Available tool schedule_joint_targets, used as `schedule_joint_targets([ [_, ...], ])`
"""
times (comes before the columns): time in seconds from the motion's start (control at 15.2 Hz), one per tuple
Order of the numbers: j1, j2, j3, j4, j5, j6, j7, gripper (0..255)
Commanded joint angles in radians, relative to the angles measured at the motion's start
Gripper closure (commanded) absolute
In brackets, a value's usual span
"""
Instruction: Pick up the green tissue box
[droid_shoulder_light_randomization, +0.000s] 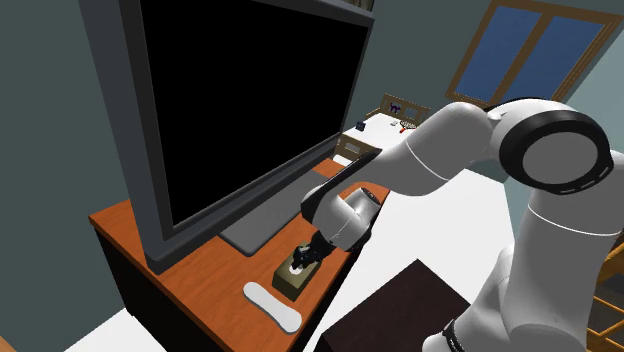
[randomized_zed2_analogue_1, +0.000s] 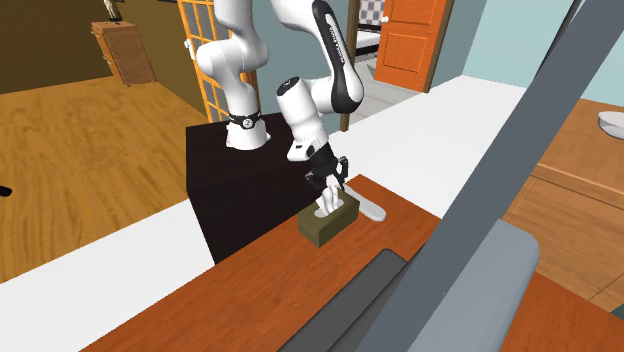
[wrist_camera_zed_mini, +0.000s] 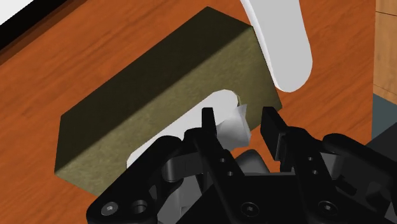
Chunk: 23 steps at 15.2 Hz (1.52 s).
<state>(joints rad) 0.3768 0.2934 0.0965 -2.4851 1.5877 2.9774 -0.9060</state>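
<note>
Both fingers of our claw (wrist_camera_zed_mini: 238, 119) are hanging apart above the box (wrist_camera_zed_mini: 159, 83) mid-frame; we are judging it light, crushable, best gripped across its narrower width.

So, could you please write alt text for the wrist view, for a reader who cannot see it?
Open black jaws hang over an olive-green tissue box on a reddish-brown tabletop, with the box's white tissue poking up between them. A white oblong object lies by one end of the box.
</note>
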Motion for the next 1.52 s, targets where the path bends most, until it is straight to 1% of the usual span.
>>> schedule_joint_targets([
  [0.0,-0.002,0.003,-0.003,-0.003,0.001,0.003,-0.001,255],
  [0.26,-0.002,0.009,-0.002,0.001,0.009,0.004,-0.010,255],
  [0.33,-0.002,0.005,-0.002,0.000,0.000,0.004,-0.001,255],
  [0.66,0.011,-0.083,-0.017,-0.057,-0.175,-0.009,0.181,255],
  [1.32,0.040,-0.258,-0.075,-0.148,-0.541,-0.062,0.536,255],
  [1.45,0.039,-0.260,-0.075,-0.149,-0.547,-0.063,0.541,255],
])
